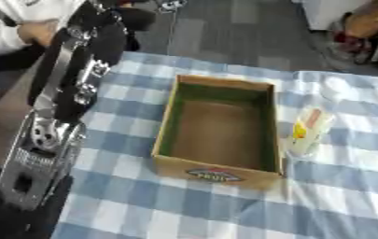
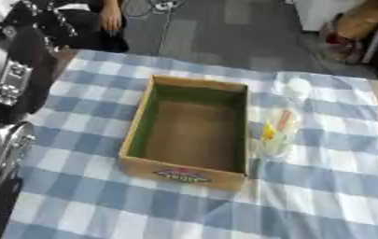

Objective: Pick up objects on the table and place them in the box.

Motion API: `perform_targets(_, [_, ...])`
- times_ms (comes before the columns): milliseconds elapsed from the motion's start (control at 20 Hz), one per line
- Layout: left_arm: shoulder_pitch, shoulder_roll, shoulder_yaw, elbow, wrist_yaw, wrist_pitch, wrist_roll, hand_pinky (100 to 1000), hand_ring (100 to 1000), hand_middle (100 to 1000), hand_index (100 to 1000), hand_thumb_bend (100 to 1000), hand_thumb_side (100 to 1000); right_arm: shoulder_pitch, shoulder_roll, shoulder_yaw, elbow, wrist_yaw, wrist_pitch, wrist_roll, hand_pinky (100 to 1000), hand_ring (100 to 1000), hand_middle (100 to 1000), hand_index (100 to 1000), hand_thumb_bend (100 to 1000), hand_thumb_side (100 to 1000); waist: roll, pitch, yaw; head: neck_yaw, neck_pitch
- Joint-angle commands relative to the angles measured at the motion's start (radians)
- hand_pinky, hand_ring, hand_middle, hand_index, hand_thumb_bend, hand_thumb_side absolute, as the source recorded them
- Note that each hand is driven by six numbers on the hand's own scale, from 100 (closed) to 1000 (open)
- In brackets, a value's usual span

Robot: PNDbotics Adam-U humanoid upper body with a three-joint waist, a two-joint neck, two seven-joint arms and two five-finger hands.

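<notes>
Left eye view showed left arm [image 1: 57,107] raised, hand unseen, state untellable; open cardboard box [image 1: 220,126] to its right, clear packet [image 1: 308,128] just beyond on checked worktop [image 1: 339,200].

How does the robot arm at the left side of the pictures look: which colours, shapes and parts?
The left arm is mostly black, with silver metal joints. Round silver discs sit along it, and a flat silver plate with fine ridges and a dark opening lies near its lower end. No cables, markings or robot hand can be made out; the right arm is not in view.
</notes>
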Motion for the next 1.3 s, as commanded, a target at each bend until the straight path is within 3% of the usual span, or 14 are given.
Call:
perform_targets(50, [-0.003, 0.026, -0.001, -0.017, 0.007, 0.001, -0.004, 781, 714, 808, 909, 371, 791, -0.009, -0.071, -0.009, -0.016, 0.019, 0.131, 0.082, 414, 494, 586, 712, 100, 1000, -0.001, -0.024, 0.004, -0.041, 0.009])
perform_targets(300, [-0.002, 0.024, -0.003, -0.017, 0.009, 0.003, -0.008, 782, 714, 809, 909, 371, 792, -0.022, -0.122, 0.004, -0.016, 0.063, 0.265, 0.192, 483, 557, 629, 766, 102, 1000, -0.005, -0.029, 0.017, -0.071, 0.020])
perform_targets(350, [-0.003, 0.023, -0.003, -0.017, 0.009, 0.002, -0.008, 781, 714, 809, 909, 371, 791, -0.022, -0.131, 0.007, -0.016, 0.072, 0.281, 0.212, 582, 624, 667, 796, 179, 1000, -0.007, -0.030, 0.021, -0.074, 0.023])
perform_targets(400, [-0.002, 0.023, -0.004, -0.017, 0.010, 0.003, -0.008, 781, 714, 809, 909, 371, 791, -0.024, -0.142, 0.012, -0.016, 0.083, 0.296, 0.233, 582, 624, 667, 796, 179, 1000, -0.008, -0.031, 0.024, -0.077, 0.027])
perform_targets(450, [-0.002, 0.023, -0.005, -0.017, 0.011, 0.003, -0.009, 782, 714, 809, 909, 371, 792, -0.026, -0.153, 0.017, -0.015, 0.093, 0.308, 0.254, 788, 735, 716, 824, 248, 1000, -0.010, -0.033, 0.027, -0.079, 0.032])
perform_targets(500, [-0.001, 0.023, -0.007, -0.017, 0.011, 0.004, -0.011, 781, 714, 809, 909, 371, 791, -0.030, -0.162, 0.021, -0.011, 0.102, 0.319, 0.273, 691, 676, 688, 808, 217, 1000, -0.011, -0.034, 0.029, -0.081, 0.035])
perform_targets(550, [-0.001, 0.023, -0.008, -0.017, 0.012, 0.004, -0.012, 782, 714, 809, 909, 371, 791, -0.033, -0.169, 0.025, -0.007, 0.108, 0.327, 0.287, 860, 773, 747, 845, 313, 1000, -0.013, -0.036, 0.031, -0.083, 0.039])
perform_targets(650, [-0.002, 0.021, -0.010, -0.017, 0.014, 0.004, -0.015, 782, 715, 809, 909, 373, 789, -0.042, -0.189, 0.036, 0.020, 0.116, 0.342, 0.319, 909, 801, 774, 879, 360, 1000, -0.015, -0.041, 0.036, -0.092, 0.048])
perform_targets(1300, [0.004, 0.021, -0.017, -0.017, 0.021, 0.006, -0.025, 782, 715, 809, 909, 370, 791, -0.151, -0.261, 0.102, 0.227, 0.099, 0.371, 0.440, 950, 816, 811, 951, 602, 1000, -0.019, -0.055, 0.046, -0.139, 0.068])
